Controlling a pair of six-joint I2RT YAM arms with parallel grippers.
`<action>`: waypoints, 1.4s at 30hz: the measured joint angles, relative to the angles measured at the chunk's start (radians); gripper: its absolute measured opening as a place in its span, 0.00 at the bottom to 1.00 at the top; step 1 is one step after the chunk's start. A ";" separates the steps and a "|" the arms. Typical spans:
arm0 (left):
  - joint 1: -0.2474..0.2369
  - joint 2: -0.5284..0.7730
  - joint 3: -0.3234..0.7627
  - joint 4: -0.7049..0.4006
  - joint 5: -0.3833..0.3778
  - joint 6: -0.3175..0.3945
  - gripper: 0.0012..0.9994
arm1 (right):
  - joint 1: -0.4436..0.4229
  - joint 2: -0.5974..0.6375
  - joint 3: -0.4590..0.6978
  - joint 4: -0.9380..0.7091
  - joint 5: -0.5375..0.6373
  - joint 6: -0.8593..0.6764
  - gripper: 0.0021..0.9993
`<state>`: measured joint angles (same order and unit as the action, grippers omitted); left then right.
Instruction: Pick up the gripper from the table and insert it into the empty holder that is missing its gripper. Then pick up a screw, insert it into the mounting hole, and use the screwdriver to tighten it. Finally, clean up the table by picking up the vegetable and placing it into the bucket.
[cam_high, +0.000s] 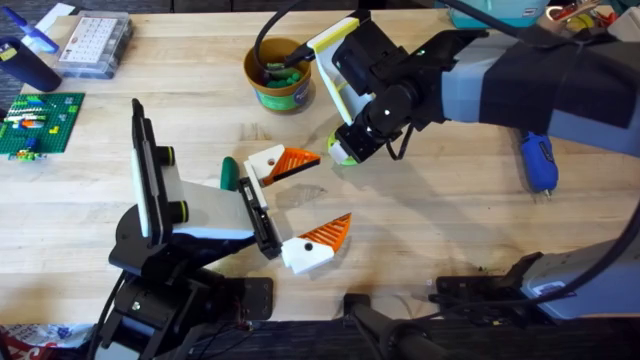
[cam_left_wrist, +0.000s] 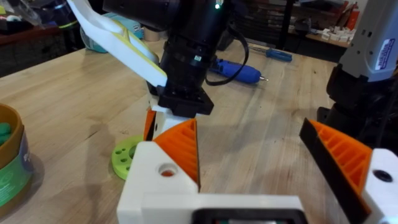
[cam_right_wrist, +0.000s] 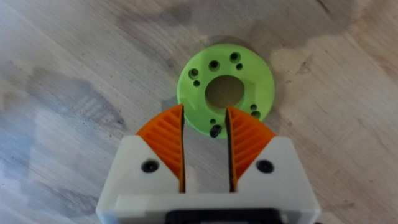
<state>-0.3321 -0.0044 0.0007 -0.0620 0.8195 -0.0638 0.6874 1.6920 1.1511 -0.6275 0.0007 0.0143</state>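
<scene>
Between the right gripper's (cam_right_wrist: 205, 146) slightly parted fingertips lies the lime-green disc's (cam_right_wrist: 225, 92) rim, unclamped.

Landmark: the lime-green disc — flat on the table (cam_high: 440, 220).
Bucket (cam_high: 279, 78): behind it, to the left, near.
Screwdriver (cam_high: 537, 160): well off to its right.
Right gripper (cam_right_wrist: 206, 138): directly over it — 2 fingers (cam_right_wrist: 166, 134) straddling its near rim.
Left gripper (cam_high: 300, 205): before it, to the left.

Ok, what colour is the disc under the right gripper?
Lime green, with small dark holes around an open centre; the disc shows best in the right wrist view.
</scene>
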 joint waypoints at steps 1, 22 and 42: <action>0.000 0.004 0.004 -0.002 -0.001 0.000 0.99 | 0.000 0.001 0.000 -0.001 0.001 0.000 0.33; 0.000 0.004 0.004 -0.005 -0.001 0.000 0.99 | -0.018 -0.342 0.092 -0.299 0.031 0.058 0.33; 0.000 0.004 0.004 -0.005 -0.001 0.000 0.99 | -0.018 -0.268 -0.204 0.079 0.041 0.097 0.33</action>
<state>-0.3325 -0.0002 0.0051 -0.0669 0.8181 -0.0640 0.6693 1.4237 0.9466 -0.5481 0.0413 0.1116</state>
